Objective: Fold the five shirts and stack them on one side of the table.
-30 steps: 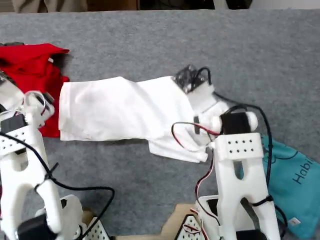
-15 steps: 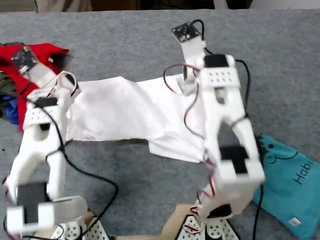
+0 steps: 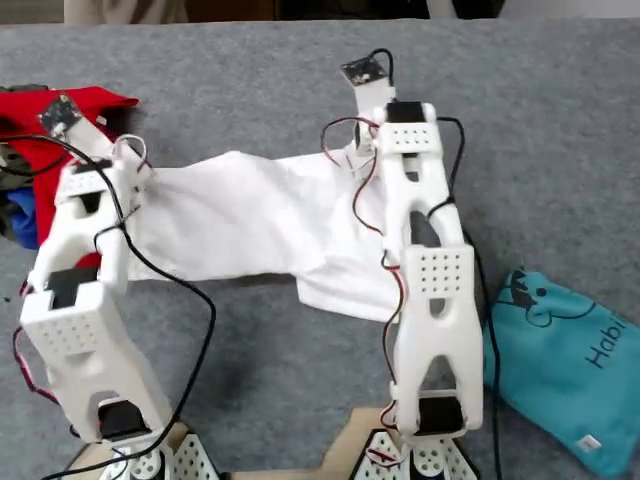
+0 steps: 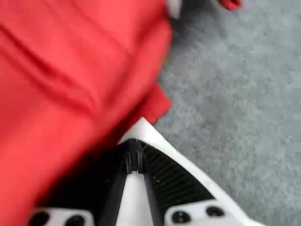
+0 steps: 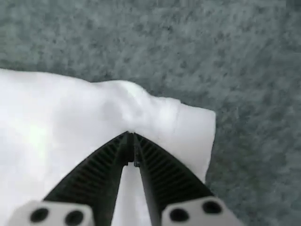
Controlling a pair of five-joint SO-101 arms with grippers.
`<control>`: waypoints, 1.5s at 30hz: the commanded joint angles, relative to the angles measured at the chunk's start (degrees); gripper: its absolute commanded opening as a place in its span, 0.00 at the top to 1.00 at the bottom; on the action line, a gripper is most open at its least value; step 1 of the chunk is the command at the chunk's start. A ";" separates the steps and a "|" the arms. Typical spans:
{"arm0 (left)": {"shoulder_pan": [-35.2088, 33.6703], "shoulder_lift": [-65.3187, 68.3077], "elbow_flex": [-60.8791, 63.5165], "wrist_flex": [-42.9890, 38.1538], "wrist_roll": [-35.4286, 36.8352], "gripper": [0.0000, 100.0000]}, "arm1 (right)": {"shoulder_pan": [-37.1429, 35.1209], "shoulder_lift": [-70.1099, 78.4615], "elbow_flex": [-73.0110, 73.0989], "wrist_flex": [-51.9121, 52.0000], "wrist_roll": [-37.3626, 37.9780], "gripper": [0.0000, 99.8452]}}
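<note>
A white shirt [image 3: 250, 215] lies spread across the middle of the grey table [image 3: 520, 110]. My left gripper [image 3: 137, 178] is at the shirt's left edge beside a red shirt [image 3: 75, 110]. In the left wrist view its jaws [image 4: 133, 157] are shut, with a white corner [image 4: 143, 128] poking out under them and the red shirt [image 4: 70, 80] just beyond. At the white shirt's far right corner, my right gripper [image 3: 366, 158] is shut on a pinched fold of the white shirt [image 5: 70, 122], its tips [image 5: 130, 141] pressed together.
A teal shirt [image 3: 565, 365] lies at the front right, beside the right arm's base. A bit of blue cloth [image 3: 17, 215] shows at the left edge under the red shirt. Bare table lies behind the white shirt and to its right.
Both arms have come down to the white shirt's far side. Its left edge has bunched inward.
</note>
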 commanded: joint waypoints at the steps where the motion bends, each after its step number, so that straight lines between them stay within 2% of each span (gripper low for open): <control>1: -1.41 3.91 -11.16 7.38 0.00 0.98 | 3.65 4.97 -12.62 2.64 -0.44 0.99; 7: -1.23 10.07 -23.56 16.70 0.26 0.98 | 3.91 11.82 -27.56 9.23 0.00 0.99; 12: -1.49 10.42 -28.92 18.90 0.26 0.98 | 2.95 12.62 -39.34 16.09 0.00 0.99; 14: -1.23 9.54 -32.26 20.40 0.09 0.98 | 2.07 10.51 -39.60 19.08 0.35 0.99; 20: -0.35 2.95 -42.11 32.26 -0.18 0.98 | -1.98 2.07 -39.43 25.49 4.48 0.99; 22: -0.26 0.66 -42.99 36.31 -0.26 0.98 | -2.51 -1.19 -38.37 25.49 4.57 0.99; 25: 0.62 -2.42 -42.81 41.05 -4.84 0.98 | -3.65 -7.34 -33.71 25.58 4.48 0.99; 28: 2.20 -5.49 -40.26 44.84 -7.47 0.98 | -5.32 -15.52 -23.25 25.58 4.48 0.99; 31: 2.29 -9.98 -33.58 45.19 -7.91 0.98 | -7.43 -24.66 -9.71 25.49 2.99 0.99; 33: 2.29 -13.23 -26.73 43.25 -7.91 0.98 | -8.66 -29.58 -1.63 25.05 -0.44 0.99; 39: 0.70 -26.33 3.25 28.04 -7.91 0.98 | -9.89 -35.47 15.96 19.96 -1.49 0.99; 45: 0.97 -39.16 33.76 1.85 -7.74 0.98 | -11.21 -35.47 26.51 17.76 -1.58 1.00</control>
